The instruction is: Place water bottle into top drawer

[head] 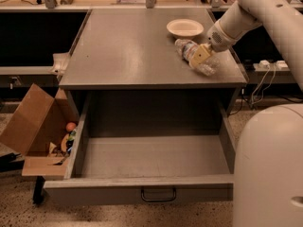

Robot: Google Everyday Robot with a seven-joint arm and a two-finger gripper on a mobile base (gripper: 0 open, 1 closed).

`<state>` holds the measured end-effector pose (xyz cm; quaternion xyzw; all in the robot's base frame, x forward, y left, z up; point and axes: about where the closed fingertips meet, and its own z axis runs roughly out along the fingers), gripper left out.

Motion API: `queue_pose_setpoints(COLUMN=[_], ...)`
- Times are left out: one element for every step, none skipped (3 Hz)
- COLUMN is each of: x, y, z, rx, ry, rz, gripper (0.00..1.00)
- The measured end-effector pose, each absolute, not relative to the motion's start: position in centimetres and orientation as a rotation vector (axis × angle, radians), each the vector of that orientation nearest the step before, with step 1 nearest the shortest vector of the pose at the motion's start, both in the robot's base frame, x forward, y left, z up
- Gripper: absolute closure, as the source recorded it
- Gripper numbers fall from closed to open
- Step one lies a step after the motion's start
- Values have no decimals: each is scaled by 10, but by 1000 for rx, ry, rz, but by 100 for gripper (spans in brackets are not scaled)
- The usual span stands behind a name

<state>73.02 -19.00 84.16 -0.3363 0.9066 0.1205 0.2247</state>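
Note:
The water bottle (189,50) is a small clear ribbed bottle lying on its side on the grey cabinet top (128,46), near the right edge, cap end toward the white bowl. My gripper (200,56) comes in from the upper right on a white arm and sits over the bottle's middle, its tan fingers (200,55) on either side of the body. The top drawer (151,160) is pulled wide open below the cabinet top. It is grey, deep and has nothing in it, with a dark handle (158,194) at the centre of its front panel.
A white bowl (185,28) stands on the cabinet top just behind the bottle. A brown cardboard box (40,126) with small items sits left of the drawer. Part of my white arm (270,169) fills the lower right. Cables and a power strip (267,65) lie at the right.

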Motion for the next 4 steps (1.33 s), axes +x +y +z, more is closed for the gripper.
queue_pose_setpoints(x=[722,721,721,703], y=[-187,-182,-182,-170], z=[874,872,872,880], rx=[-980,-1034,-1034,-1126], ry=[2372,2339,2339,2279], rz=[365,369,369,386], gripper=[97,100,100,100])
